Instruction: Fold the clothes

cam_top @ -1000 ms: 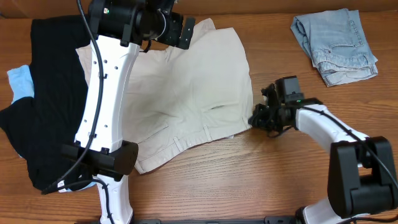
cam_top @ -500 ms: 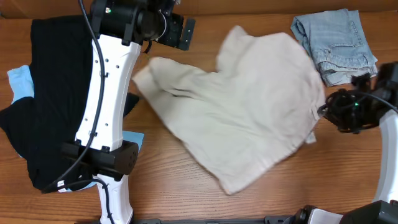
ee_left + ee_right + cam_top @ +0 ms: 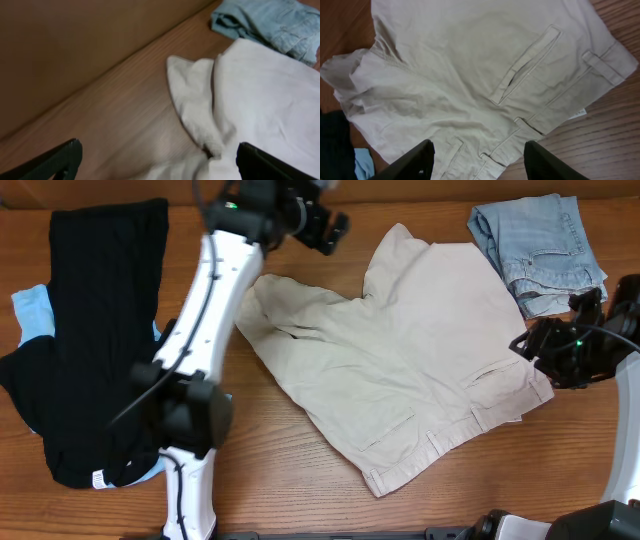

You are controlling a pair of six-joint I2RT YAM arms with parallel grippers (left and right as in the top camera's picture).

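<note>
The beige shorts (image 3: 410, 370) lay spread mid-counter, waistband toward the near-right corner and legs toward the far edge. The right gripper (image 3: 525, 348), jaws apart and empty, sat just beside the waistband corner and was judged nearer. The left gripper (image 3: 332, 228), equally empty, hung by the far edge.

The left arm (image 3: 205, 310) stands at about 7 o'clock in the top view. It is white with black joints. It leans up and over to 12 o'clock. The left gripper (image 3: 332, 227) sits at its far end and points toward 4 o'clock. Its two black fingers (image 3: 62, 159) are spread wide apart.

The right arm (image 3: 630, 430) comes in from about 4 o'clock. It goes up along the edge to 3 o'clock. The right gripper (image 3: 528, 348) is black and points toward 9 o'clock. In its own camera, both finger tips (image 3: 412, 162) are far apart too.
</note>
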